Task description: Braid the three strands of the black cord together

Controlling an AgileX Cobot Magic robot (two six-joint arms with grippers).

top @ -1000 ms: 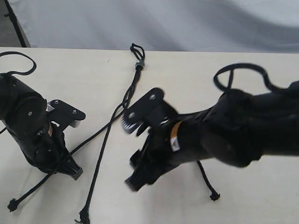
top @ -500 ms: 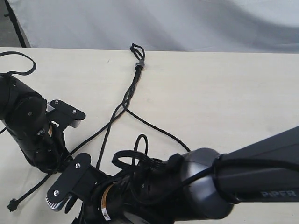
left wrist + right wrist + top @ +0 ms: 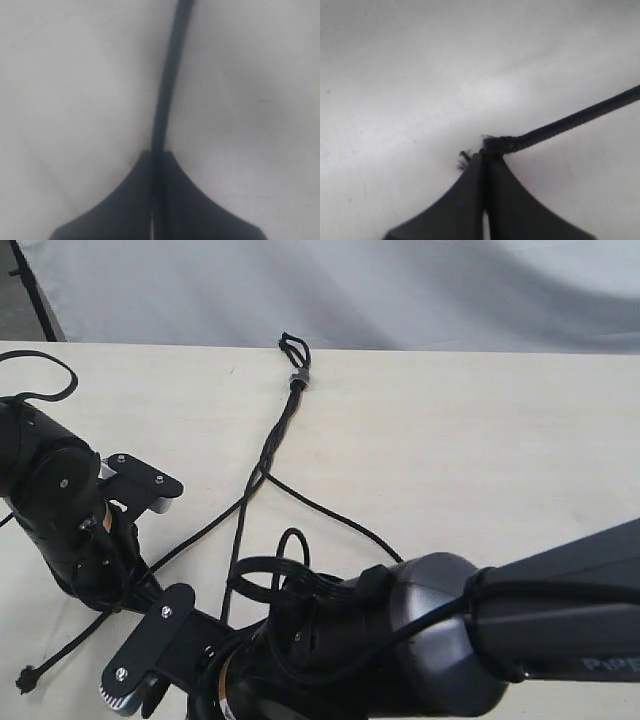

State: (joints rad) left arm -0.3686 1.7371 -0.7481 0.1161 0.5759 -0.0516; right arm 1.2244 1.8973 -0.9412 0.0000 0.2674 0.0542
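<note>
The black cord (image 3: 283,425) lies on the table with its loop (image 3: 293,344) and grey band (image 3: 298,377) at the far edge, and splits near the middle into three strands. The left strand (image 3: 190,540) runs to my left gripper (image 3: 128,592), which is shut on it; that strand (image 3: 167,90) leaves the closed left gripper (image 3: 155,152), and its knot (image 3: 25,678) lies beyond. My right gripper (image 3: 484,154) is shut on the frayed knot (image 3: 497,144) of another strand (image 3: 570,120). In the exterior view the right arm (image 3: 400,640) hides that grip and the other strands' ends.
The pale wooden table (image 3: 500,440) ends at a grey backdrop (image 3: 400,290) behind the loop. A glossy arm cable (image 3: 40,375) curls at the far left. More cable loops (image 3: 270,575) sit on the right arm, which fills the near edge.
The right arm swung from the middle right down to the near edge, over the strand ends, and its jaws closed on a knot. The left gripper has kept its hold and place.
</note>
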